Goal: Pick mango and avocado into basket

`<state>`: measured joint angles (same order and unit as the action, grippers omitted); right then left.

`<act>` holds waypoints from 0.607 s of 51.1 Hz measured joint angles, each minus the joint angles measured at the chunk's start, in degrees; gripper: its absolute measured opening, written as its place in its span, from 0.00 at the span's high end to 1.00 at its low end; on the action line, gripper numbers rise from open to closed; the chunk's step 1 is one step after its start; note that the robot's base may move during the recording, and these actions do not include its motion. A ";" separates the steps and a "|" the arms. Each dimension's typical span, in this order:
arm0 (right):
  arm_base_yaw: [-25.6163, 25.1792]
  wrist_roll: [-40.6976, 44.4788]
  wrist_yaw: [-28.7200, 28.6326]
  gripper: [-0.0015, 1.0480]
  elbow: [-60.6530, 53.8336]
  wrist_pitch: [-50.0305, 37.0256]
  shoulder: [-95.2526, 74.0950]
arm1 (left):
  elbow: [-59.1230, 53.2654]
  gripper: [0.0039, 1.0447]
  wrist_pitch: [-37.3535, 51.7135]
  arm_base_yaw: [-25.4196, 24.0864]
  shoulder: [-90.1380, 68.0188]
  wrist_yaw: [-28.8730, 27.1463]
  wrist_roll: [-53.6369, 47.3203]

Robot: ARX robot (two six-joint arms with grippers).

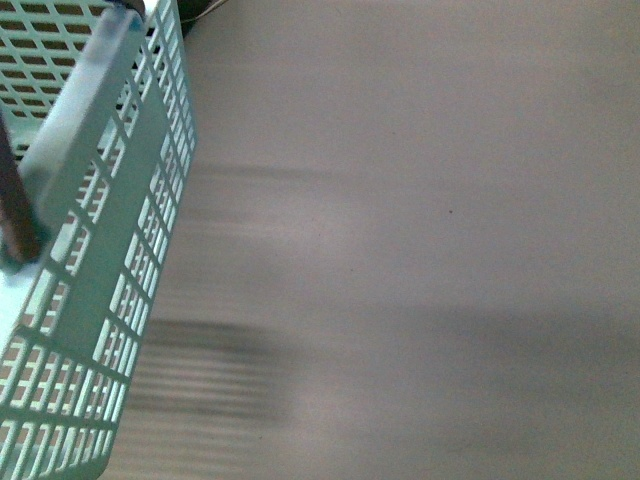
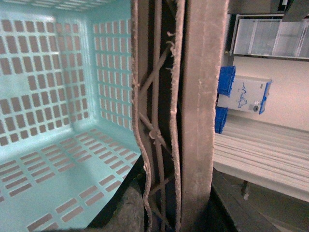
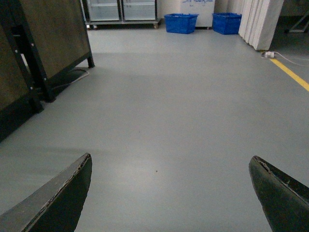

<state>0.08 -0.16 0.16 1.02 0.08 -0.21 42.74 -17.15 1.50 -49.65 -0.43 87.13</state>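
The light teal basket fills the left of the front view, tilted, with one brown handle at the edge. In the left wrist view its slotted inside holds nothing. My left gripper is shut on the basket's brown handle, which runs between the jaws. My right gripper is open and empty over bare grey floor, its fingers wide apart. The mango and the avocado are out of view.
The front view shows blurred grey floor beside the basket. The right wrist view shows a dark wooden stand, two blue crates, white panels and a yellow floor line.
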 joint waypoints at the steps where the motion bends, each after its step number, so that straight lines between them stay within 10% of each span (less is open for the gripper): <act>1: 0.00 0.00 0.00 0.08 0.00 0.00 0.00 | 0.63 0.80 -2.14 0.09 1.68 0.22 0.31; 31: 0.00 0.02 -0.11 0.08 0.00 0.00 0.00 | 2.32 0.80 -4.00 0.37 3.98 -0.02 1.31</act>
<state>0.08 -0.14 0.05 1.02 0.08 -0.21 45.06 -21.15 1.87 -45.67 -0.45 88.44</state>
